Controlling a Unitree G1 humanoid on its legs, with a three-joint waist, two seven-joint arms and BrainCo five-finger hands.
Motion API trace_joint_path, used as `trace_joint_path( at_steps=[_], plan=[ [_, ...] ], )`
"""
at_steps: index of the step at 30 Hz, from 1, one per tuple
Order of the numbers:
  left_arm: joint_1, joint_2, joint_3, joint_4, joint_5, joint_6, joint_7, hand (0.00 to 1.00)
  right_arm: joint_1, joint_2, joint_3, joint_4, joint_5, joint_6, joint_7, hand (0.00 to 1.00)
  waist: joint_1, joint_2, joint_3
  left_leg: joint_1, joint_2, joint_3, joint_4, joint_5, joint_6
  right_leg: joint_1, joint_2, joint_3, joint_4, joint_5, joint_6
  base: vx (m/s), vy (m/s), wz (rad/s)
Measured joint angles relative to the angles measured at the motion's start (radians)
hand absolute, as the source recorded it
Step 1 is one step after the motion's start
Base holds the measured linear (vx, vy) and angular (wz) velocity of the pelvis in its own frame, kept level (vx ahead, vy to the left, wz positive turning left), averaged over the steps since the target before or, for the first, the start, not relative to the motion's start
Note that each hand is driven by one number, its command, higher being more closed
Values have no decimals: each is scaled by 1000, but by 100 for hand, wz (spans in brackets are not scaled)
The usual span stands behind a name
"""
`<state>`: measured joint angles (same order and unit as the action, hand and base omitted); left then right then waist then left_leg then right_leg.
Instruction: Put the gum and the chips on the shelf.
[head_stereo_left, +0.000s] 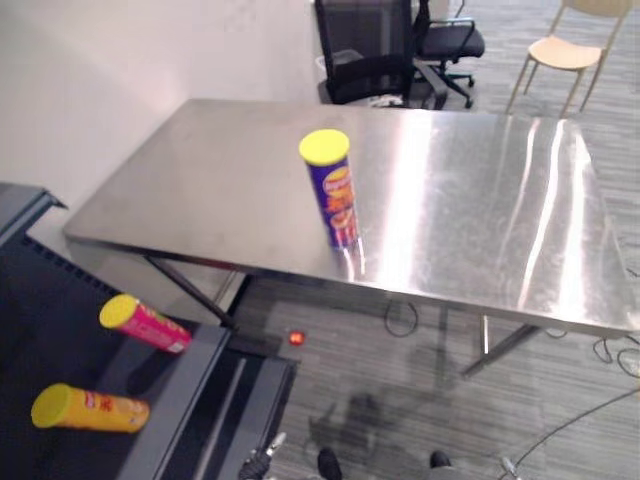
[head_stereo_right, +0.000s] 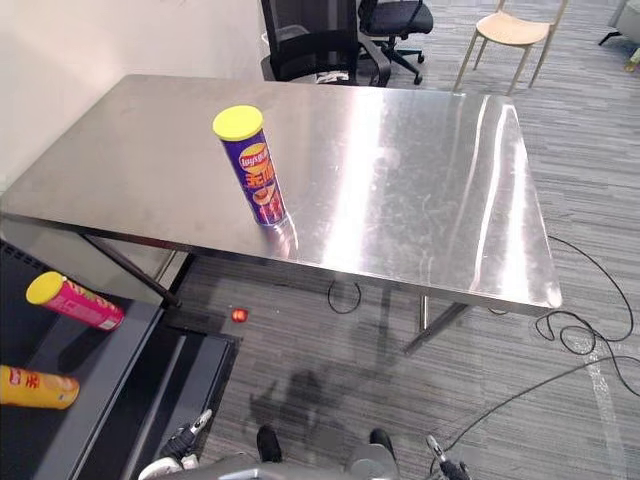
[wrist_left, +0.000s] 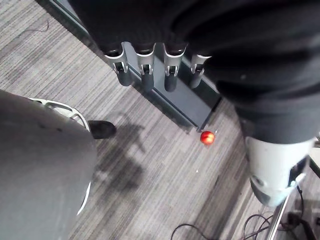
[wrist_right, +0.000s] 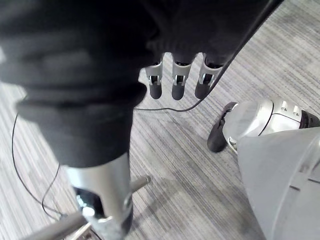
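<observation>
The chips can (head_stereo_left: 335, 195) is a purple tube with a yellow lid and orange-red print. It stands upright on the steel table (head_stereo_left: 480, 200), close to its front edge and nearer its left end. Beyond the table's far edge stand black office chairs (head_stereo_left: 365, 50) and a wooden chair (head_stereo_left: 570, 50). Off the table's front left corner stands the dark shelf (head_stereo_left: 190, 385). On it a pink tube (head_stereo_left: 145, 325) and a yellow tube (head_stereo_left: 90, 408) stand upright, apart from each other. A small red ball (head_stereo_left: 296, 338) lies on the carpet (head_stereo_left: 400, 400) by the shelf's base. The left hand (wrist_left: 145, 65) and right hand (wrist_right: 178, 77) hang low over the carpet, fingers straight and empty, well apart from the can.
</observation>
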<state>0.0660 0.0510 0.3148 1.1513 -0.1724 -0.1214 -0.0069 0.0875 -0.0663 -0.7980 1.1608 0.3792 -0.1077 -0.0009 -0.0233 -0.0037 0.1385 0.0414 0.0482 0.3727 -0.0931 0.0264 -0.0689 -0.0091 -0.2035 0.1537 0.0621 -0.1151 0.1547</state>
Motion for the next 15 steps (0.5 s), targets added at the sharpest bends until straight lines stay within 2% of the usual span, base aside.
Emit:
trace_joint_path(
  at_steps=[2, 4, 5, 7, 9, 11, 12, 15],
  plan=[
    [1, 3, 11, -5, 2, 0, -1, 0, -16, -19, -176, -1, 53, 2, -5, 0, 0, -9, -5, 2, 1, -4, 0, 0, 0, 15, 0, -8, -20, 12, 1, 47, -37, 2],
    [3, 5, 19, -8, 7, 0, -1, 0, -29, -53, -278, -3, 85, 2, -13, 0, 0, -14, -9, 3, 0, -4, -1, 0, 0, 19, -1, -10, -27, 17, 2, 2, -15, -1],
    [5, 8, 27, -10, 22, 0, -1, 0, -44, -101, -359, -7, 125, 1, -27, 0, -9, -19, -13, 5, -1, -4, -1, -2, -1, 20, -1, -11, -25, 17, 2, 0, -31, -2],
    [8, 16, 27, -12, 27, 0, -1, 0, -65, -157, -404, -37, 151, -3, -58, 0, -4, -27, -16, 14, 0, -2, -2, -5, -5, 23, -2, -9, -26, 17, 2, -14, -35, -11],
    [13, 22, 24, -11, 29, 1, 0, 0, -82, -195, -383, -124, 159, -7, -86, 0, -10, -33, -23, 16, 0, 1, -2, -5, -6, 22, -1, -5, -25, 17, 2, -33, -36, -11],
    [25, 29, 21, -11, 29, 1, 1, 0, -99, -226, -315, -287, 167, -24, -134, 0, -22, -37, -35, 16, 1, 6, -2, -6, -6, 16, 0, 2, -22, 20, 2, -42, -39, -10],
    [42, 36, 6, -15, 29, 1, 2, 0, -117, -238, -267, -428, 149, -46, -175, 0, -29, -38, -45, 15, 1, 8, -2, -7, -8, 12, 1, 6, -23, 22, 3, -41, -38, -9],
    [52, 37, -4, -18, 32, 1, 2, 0, -130, -247, -208, -622, 86, -74, -223, 0, -27, -37, -52, 15, 1, 8, -2, -12, -15, 11, 2, 8, -25, 25, 3, -44, -36, -4]
  ],
)
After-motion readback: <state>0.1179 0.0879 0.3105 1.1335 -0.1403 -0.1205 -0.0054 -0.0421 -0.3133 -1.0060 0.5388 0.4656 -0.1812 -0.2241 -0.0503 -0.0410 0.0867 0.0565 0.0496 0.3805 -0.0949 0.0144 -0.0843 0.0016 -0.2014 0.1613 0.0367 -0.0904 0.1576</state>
